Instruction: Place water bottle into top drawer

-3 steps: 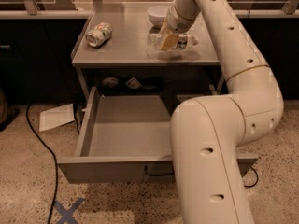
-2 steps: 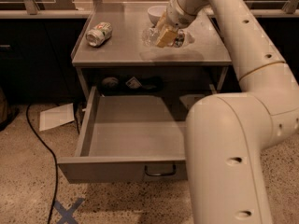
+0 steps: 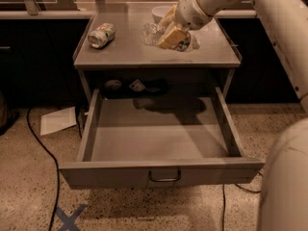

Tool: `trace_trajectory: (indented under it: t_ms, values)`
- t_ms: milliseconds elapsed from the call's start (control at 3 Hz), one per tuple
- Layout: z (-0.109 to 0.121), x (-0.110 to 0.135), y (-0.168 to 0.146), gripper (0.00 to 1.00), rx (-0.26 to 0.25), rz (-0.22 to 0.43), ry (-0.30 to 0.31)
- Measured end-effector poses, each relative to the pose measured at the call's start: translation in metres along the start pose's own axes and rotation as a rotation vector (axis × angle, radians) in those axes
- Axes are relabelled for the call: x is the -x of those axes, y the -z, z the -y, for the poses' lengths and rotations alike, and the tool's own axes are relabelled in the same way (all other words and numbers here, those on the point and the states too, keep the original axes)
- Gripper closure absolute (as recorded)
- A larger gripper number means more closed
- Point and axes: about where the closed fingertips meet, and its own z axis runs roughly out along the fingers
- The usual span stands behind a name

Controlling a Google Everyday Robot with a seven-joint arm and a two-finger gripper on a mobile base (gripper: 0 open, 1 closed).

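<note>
We logged the bottle (image 3: 150, 32) held in the air above the tabletop (image 3: 125, 54), just in front of a white bowl (image 3: 161, 12) and well apart from a can (image 3: 101, 35) at the left. The gripper (image 3: 171, 32) had hold of the bottle and was lifting it. The drawer (image 3: 110, 173) stood pulled out below the tabletop.
</note>
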Motion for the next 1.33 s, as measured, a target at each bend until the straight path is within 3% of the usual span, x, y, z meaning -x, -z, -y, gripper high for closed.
trace_trajectory:
  t_ms: [333, 667, 1000, 1333]
  values:
    - [-0.049, 0.009, -0.007, 1.0, 0.056, 0.047, -0.03]
    - [-0.08, -0.001, -0.035, 1.0, 0.137, 0.027, -0.04]
    - [-0.08, -0.001, -0.035, 1.0, 0.137, 0.027, -0.04]
    - [-0.097, -0.008, -0.038, 1.0, 0.14, 0.017, -0.069]
